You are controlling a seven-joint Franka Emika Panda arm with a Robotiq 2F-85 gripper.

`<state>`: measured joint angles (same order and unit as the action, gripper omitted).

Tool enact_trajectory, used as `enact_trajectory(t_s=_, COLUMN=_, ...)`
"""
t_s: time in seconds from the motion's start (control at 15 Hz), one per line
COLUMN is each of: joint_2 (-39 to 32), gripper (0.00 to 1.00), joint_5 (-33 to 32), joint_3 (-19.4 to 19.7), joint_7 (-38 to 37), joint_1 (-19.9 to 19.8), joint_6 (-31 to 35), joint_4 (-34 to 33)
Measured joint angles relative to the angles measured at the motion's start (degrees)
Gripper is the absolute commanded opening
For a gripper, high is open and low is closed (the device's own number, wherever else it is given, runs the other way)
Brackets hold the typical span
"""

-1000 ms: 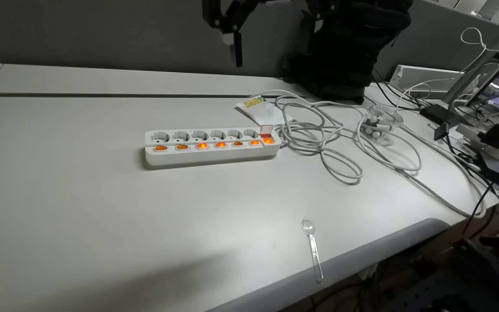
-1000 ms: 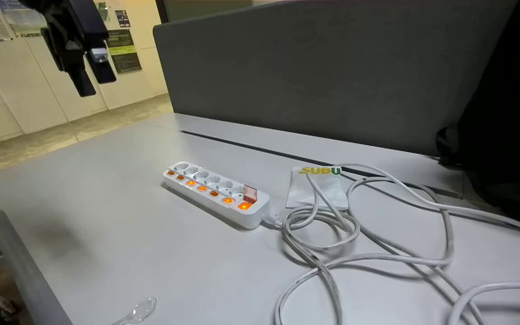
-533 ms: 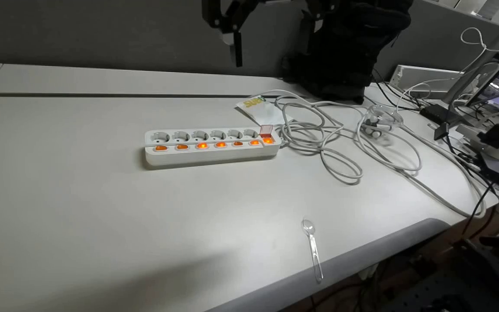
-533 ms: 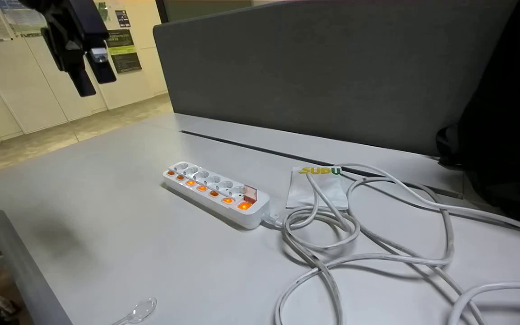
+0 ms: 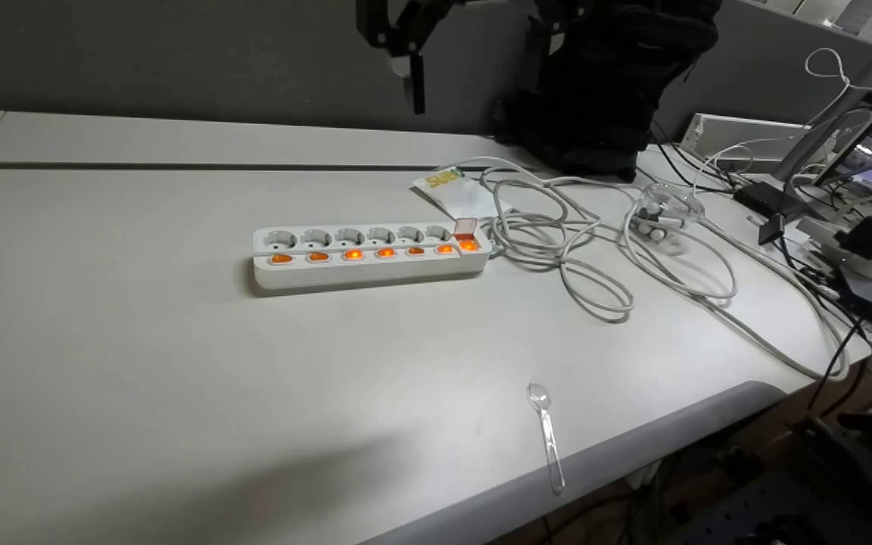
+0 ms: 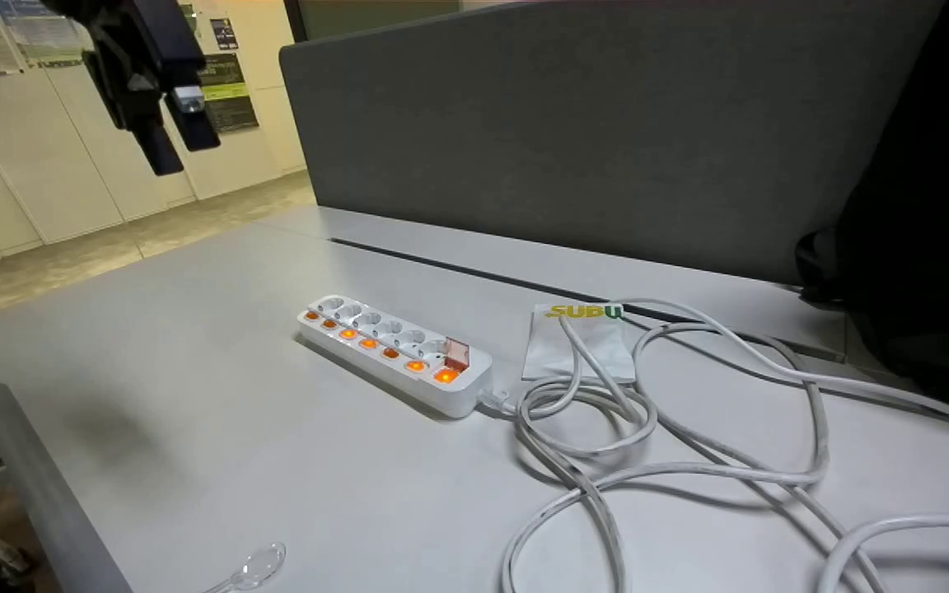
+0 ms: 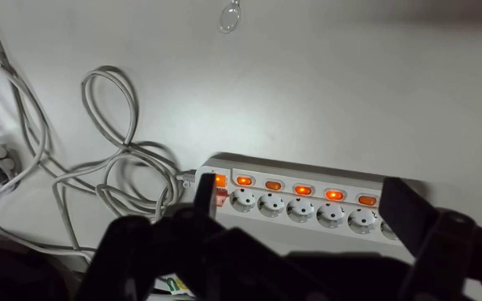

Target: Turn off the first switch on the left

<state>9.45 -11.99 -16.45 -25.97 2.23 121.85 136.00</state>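
Note:
A white power strip (image 5: 368, 271) lies on the desk; it also shows in an exterior view (image 6: 388, 372) and the wrist view (image 7: 316, 179). Its left-end switch (image 5: 281, 259) is orange and unlit, as is the one beside it (image 5: 319, 257). The third (image 5: 353, 255) and fourth glow, the fifth (image 5: 415, 250) is unlit, the sixth glows. The right-end switch (image 5: 468, 246) glows under a raised red cover. My gripper (image 6: 188, 156) is open and empty, well above the desk. In the wrist view its fingers (image 7: 299, 182) stand wide apart, one hiding the switch farthest from the cable.
Coiled grey cable (image 5: 542, 227) spreads from the strip's right end, beside a paper packet (image 5: 459, 193). A clear plastic spoon (image 5: 546, 431) lies near the desk's front edge. A grey partition (image 6: 606, 132) and black backpack (image 5: 610, 91) stand behind. A clear cup (image 5: 667, 208) lies among the cables.
My gripper has shifted slightly, a little to the right and up in both exterior views. The power strip and its lit switches look the same.

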Motion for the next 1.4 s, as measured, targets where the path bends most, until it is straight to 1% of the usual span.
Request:
enact_trajectory(t_s=0.13, joint_2=-1.1, gripper=1.0, joint_5=-2.1, joint_3=0.8, joint_7=-2.4, joint_1=0.0, joint_6=2.4, joint_4=-0.2)
enact_trajectory(t_s=0.2, joint_2=-2.1, gripper=0.93, joint_5=-3.3, joint_3=1.2, joint_7=-3.7, joint_1=0.0, joint_6=3.7, joint_4=-0.6)
enact_trajectory(t_s=0.27, joint_2=-3.5, gripper=0.74, joint_5=-4.4, joint_3=1.6, joint_7=-4.8, joint_1=0.0, joint_6=5.1, joint_4=-1.2)
enact_trajectory(t_s=0.4, joint_2=-7.5, gripper=0.6, joint_5=-6.2, joint_3=2.4, joint_7=-6.1, joint_1=0.1, joint_6=7.4, joint_4=-3.2)
enact_trajectory(t_s=0.47, joint_2=-9.8, gripper=0.51, joint_5=-7.0, joint_3=2.8, joint_7=-6.7, joint_1=0.3, joint_6=8.3, joint_4=-4.6)
enact_trajectory(t_s=0.6, joint_2=-14.8, gripper=0.37, joint_5=-8.1, joint_3=3.8, joint_7=-7.7, joint_1=1.3, joint_6=9.8, joint_4=-7.8)
enact_trajectory(t_s=0.73, joint_2=-19.7, gripper=0.25, joint_5=-8.6, joint_3=5.1, joint_7=-8.4, joint_1=3.2, joint_6=11.0, joint_4=-11.4)
enact_trajectory(t_s=0.93, joint_2=-26.3, gripper=0.03, joint_5=-9.2, joint_3=7.3, joint_7=-9.6, joint_1=7.3, joint_6=12.9, joint_4=-16.2)
enact_trajectory(t_s=1.07, joint_2=-29.4, gripper=0.0, joint_5=-9.2, joint_3=8.6, joint_7=-10.4, joint_1=10.1, joint_6=14.5, joint_4=-18.3)
enact_trajectory(t_s=1.4, joint_2=-34.4, gripper=0.01, joint_5=-8.6, joint_3=10.8, joint_7=-11.6, joint_1=15.6, joint_6=18.3, joint_4=-20.2)
